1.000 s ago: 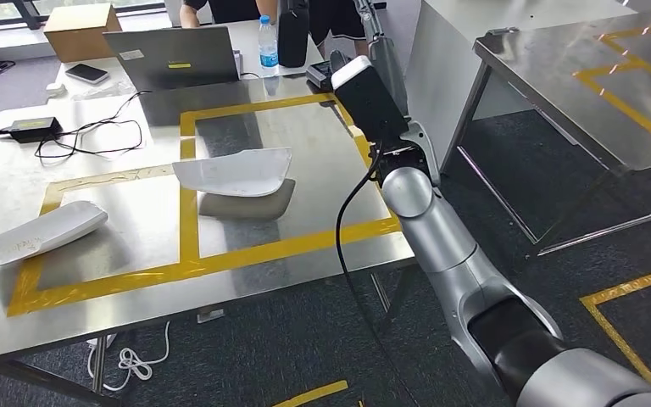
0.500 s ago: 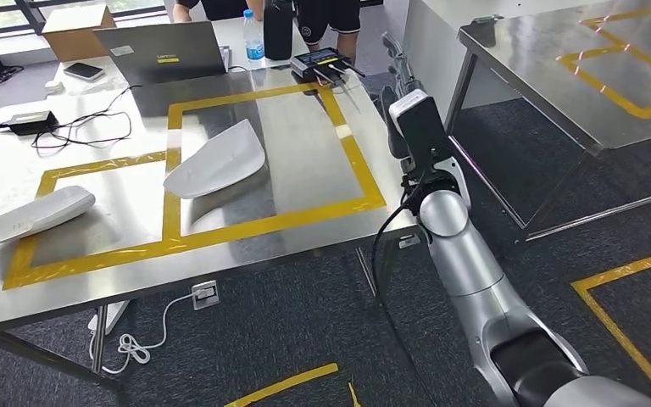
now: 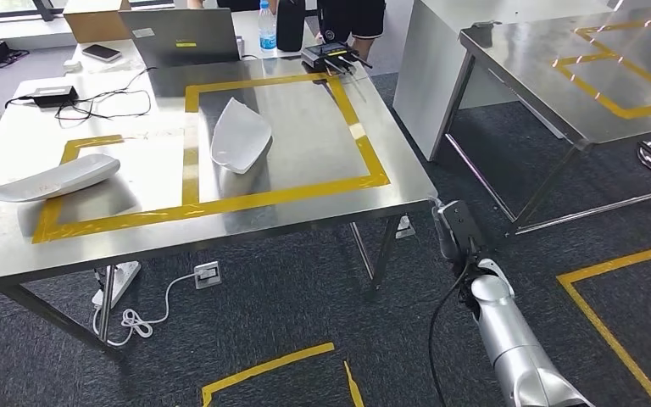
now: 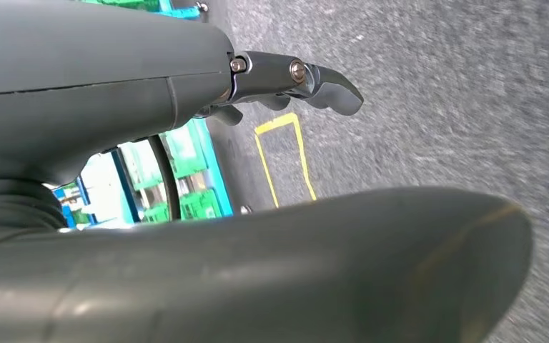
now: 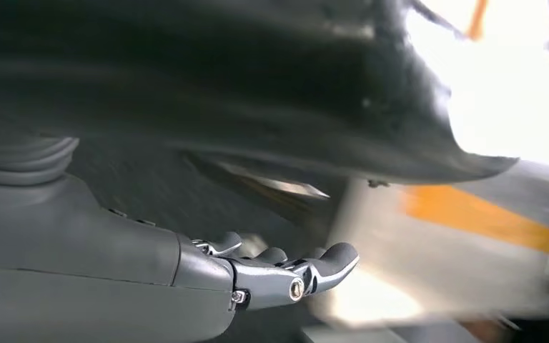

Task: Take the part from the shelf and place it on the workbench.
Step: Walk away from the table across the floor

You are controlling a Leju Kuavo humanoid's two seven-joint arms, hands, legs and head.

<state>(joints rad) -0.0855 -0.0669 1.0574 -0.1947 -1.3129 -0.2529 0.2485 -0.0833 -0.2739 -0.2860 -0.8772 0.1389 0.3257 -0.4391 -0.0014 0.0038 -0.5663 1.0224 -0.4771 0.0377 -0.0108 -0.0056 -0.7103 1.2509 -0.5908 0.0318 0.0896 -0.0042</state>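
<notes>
Laptop [image 3: 188,38] sits at the far edge of the table [image 3: 17,246], with a water bottle [image 3: 267,30] just beside it and a phone [image 3: 102,52] on its other side. Black power brick [image 3: 54,91] with tangled cable nearby. White power strip [image 3: 115,284] lies on the carpet under the table. Second steel table [image 3: 551,93] stands well apart.

A white curved part [image 3: 240,136] lies on the steel workbench [image 3: 305,144] inside yellow tape.
</notes>
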